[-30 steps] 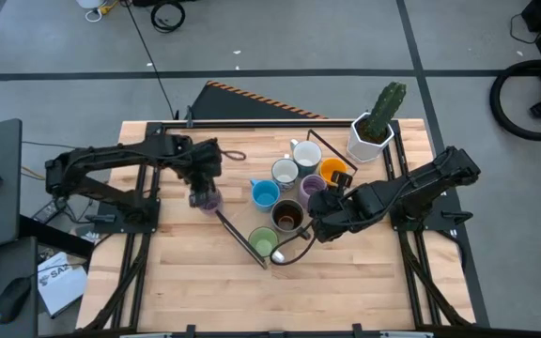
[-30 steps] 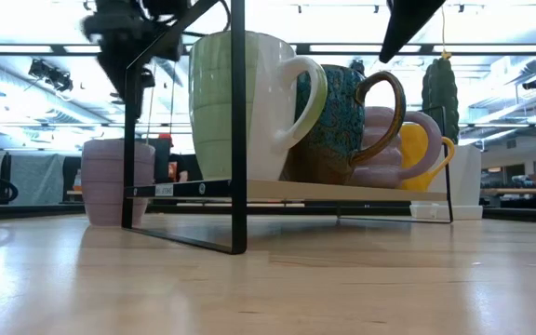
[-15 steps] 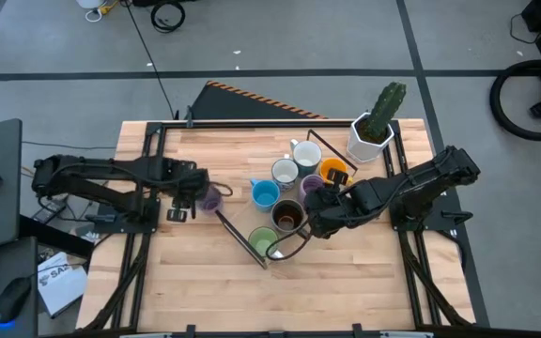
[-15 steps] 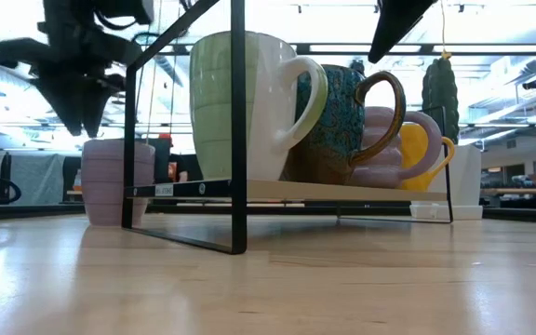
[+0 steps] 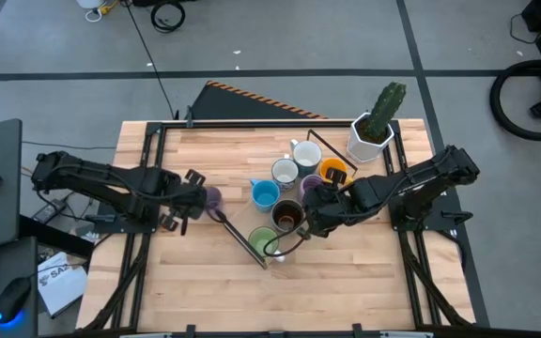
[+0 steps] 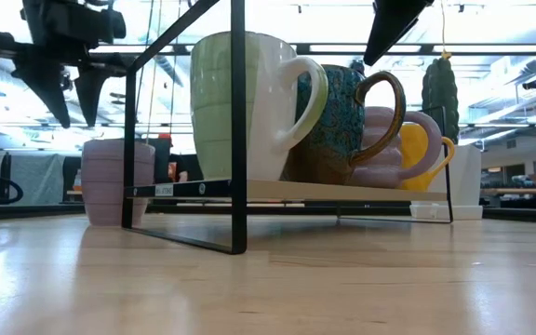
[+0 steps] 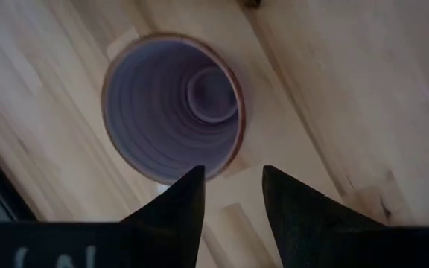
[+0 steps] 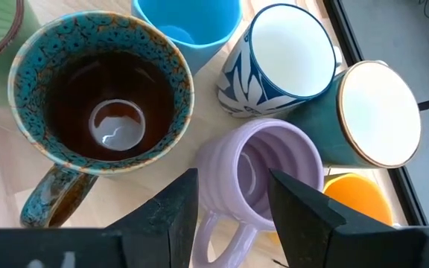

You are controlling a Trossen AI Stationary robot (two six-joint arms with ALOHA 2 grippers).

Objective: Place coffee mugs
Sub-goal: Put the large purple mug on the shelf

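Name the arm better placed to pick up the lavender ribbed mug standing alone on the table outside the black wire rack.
Left. The left gripper hangs open just above that lavender ribbed mug, beside the black wire rack. The right gripper hovers open over the mugs inside the rack, across the table.

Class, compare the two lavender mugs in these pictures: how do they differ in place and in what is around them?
The lone lavender mug stands on the bare table outside the black wire rack; the other lavender mug sits on the rack. The lone mug has no neighbours; the racked one is crowded by the dark brown mug and orange mug. Both stand upright, ribbed, empty.
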